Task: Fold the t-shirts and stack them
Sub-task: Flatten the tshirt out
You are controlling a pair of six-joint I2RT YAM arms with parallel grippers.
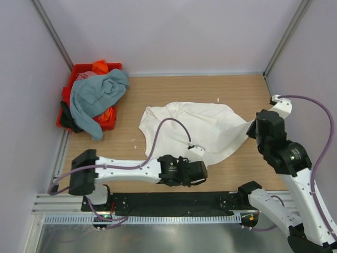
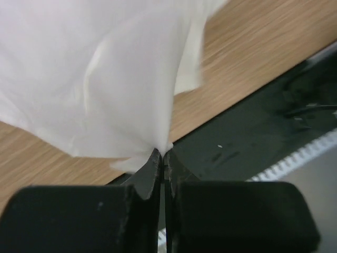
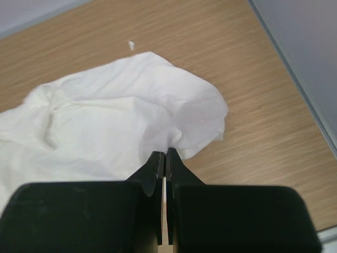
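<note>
A white t-shirt (image 1: 197, 129) lies crumpled in the middle of the wooden table, its print not showing. My left gripper (image 1: 206, 169) is shut on the shirt's near edge, pinching white cloth (image 2: 105, 84) at the fingertips (image 2: 163, 154). My right gripper (image 1: 251, 128) is shut on the shirt's right edge, with a fold of cloth (image 3: 131, 116) caught between its tips (image 3: 166, 153). A dusty grey-blue t-shirt (image 1: 97, 95) hangs over the crate's front, with orange cloth (image 1: 100, 66) and dark cloth (image 1: 67, 118) beside it.
The red plastic crate (image 1: 79, 68) stands at the back left against the wall. A black base rail (image 1: 168, 200) runs along the table's near edge. Grey walls with metal posts close in the left, back and right sides.
</note>
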